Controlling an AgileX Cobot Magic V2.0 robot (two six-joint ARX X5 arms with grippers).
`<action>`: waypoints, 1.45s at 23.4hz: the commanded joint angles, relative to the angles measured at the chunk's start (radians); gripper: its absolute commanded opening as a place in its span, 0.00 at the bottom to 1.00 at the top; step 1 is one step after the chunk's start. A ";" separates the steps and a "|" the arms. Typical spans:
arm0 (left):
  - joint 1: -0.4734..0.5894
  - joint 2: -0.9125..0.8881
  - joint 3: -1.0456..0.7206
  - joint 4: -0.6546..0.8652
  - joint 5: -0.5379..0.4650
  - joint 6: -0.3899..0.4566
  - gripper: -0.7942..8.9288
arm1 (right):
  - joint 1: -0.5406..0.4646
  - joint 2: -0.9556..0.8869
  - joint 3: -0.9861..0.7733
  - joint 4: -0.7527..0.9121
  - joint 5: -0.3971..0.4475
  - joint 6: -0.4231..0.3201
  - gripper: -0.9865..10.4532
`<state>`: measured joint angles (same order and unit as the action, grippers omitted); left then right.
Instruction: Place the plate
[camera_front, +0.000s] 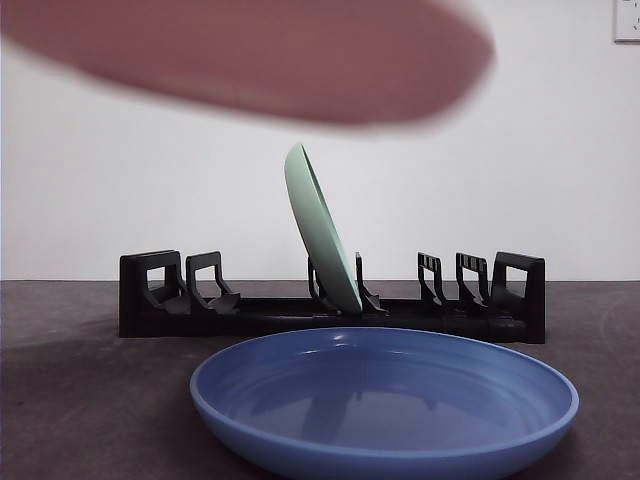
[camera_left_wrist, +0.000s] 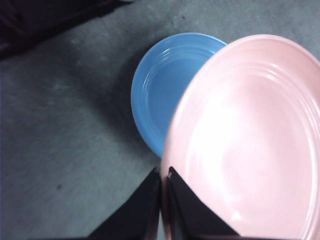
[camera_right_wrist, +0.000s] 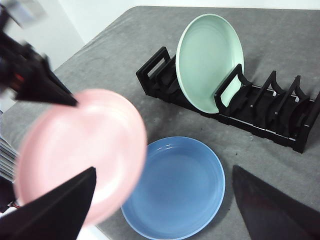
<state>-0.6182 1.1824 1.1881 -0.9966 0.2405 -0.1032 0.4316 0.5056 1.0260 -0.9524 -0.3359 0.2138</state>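
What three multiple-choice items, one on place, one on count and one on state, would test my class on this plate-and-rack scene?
1. Where does the blue plate lie?
A. flat on the table in front of the rack
B. upright in the rack
C. in a gripper

2. How many plates are in view?
A. two
B. three
C. four

3. What is the state of the left gripper?
A. wide open over the table
B. shut on the pink plate's rim
C. resting inside the rack

Answers:
1 A, it lies flat before the black rack.
2 B: blue plate, green plate and pink plate.
3 B, the left wrist view shows its jaws pinching the rim.
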 joint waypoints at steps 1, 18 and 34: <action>-0.006 0.001 -0.105 0.149 0.037 -0.050 0.09 | 0.004 0.002 0.017 0.008 0.004 0.015 0.46; -0.007 0.152 -0.381 0.723 0.055 -0.309 0.09 | 0.004 0.002 0.017 0.005 0.007 0.041 0.46; -0.028 0.290 -0.381 0.778 0.021 -0.325 0.09 | 0.004 0.002 0.017 -0.003 0.039 0.048 0.46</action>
<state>-0.6369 1.4551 0.7963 -0.2344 0.2581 -0.4191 0.4316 0.5056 1.0260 -0.9607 -0.3004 0.2520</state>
